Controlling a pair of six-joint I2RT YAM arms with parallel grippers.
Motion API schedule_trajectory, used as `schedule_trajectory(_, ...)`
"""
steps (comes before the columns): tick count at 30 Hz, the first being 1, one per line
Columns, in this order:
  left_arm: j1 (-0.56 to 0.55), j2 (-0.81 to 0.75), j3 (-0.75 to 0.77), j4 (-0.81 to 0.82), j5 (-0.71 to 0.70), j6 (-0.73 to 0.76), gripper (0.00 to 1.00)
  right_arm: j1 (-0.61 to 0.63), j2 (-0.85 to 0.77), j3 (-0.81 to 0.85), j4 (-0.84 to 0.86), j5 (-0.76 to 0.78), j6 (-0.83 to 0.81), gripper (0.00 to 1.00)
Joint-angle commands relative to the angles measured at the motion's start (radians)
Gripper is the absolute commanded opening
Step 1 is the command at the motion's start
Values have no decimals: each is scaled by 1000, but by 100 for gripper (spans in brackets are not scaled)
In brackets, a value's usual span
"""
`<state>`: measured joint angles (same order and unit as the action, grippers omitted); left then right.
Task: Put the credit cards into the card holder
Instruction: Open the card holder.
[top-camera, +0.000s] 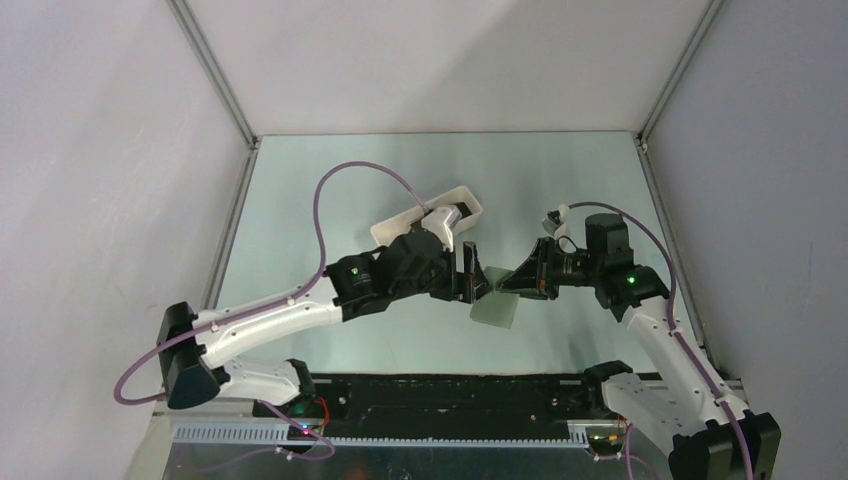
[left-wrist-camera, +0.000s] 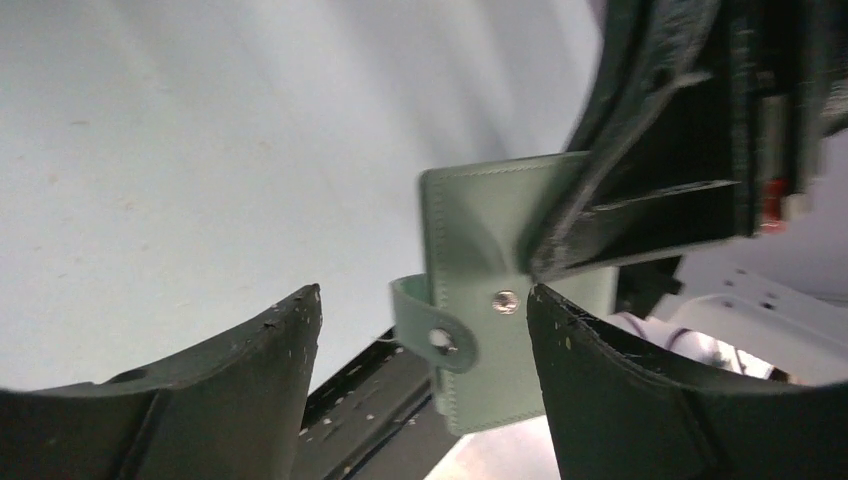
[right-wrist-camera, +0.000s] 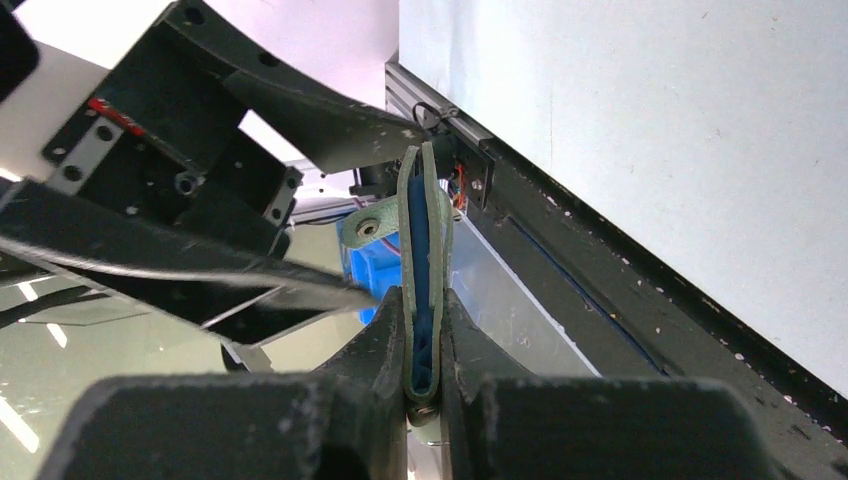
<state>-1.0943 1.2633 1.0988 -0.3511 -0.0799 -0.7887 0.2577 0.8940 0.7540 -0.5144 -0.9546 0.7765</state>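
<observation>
Right wrist view: right gripper (right-wrist-camera: 424, 345) pinches card holder (right-wrist-camera: 421, 230) by one edge, holder nearly folded, in air above table (top-camera: 330, 200). Left gripper (left-wrist-camera: 425, 292) just beside it, wide apart, empty. I see no cards. Risk: thin edge grip, so push from left finger can twist holder or slip it out.

The card holder (left-wrist-camera: 480, 230) looks like matt green leather, maybe fake, smooth with a stitched edge. Its snaps (left-wrist-camera: 505, 300) are shiny metal. The left gripper (left-wrist-camera: 425, 292) has black plastic fingers (left-wrist-camera: 250, 390), kinda rough and scuffed with pale specks. The table (left-wrist-camera: 200, 150) is matt and pale.
</observation>
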Motion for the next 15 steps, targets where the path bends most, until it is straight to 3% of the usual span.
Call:
schedule_trajectory(1, -6, 16, 28, -114, -87, 52, 77, 3, -2, 42, 13, -9, 5, 0)
schedule_trajectory(3, -6, 12, 25, -126, -98, 56, 67, 2, -3, 42, 14, -11, 7, 0)
schedule_trajectory(8, -6, 6, 24, -125, -114, 49, 16, 4, -3, 42, 25, -16, 10, 0)
schedule_trajectory(10, -6, -5, 23, -124, -133, 44, 2, 4, -2, 42, 22, -18, 4, 0)
schedule_trajectory(13, -2, -28, 22, -123, -153, 44, 0, 5, 4, 42, 12, -10, -24, 1)
schedule_trajectory(15, 0, -53, 14, -125, -178, 42, 0, -3, 8, 42, -13, 23, -56, 23)
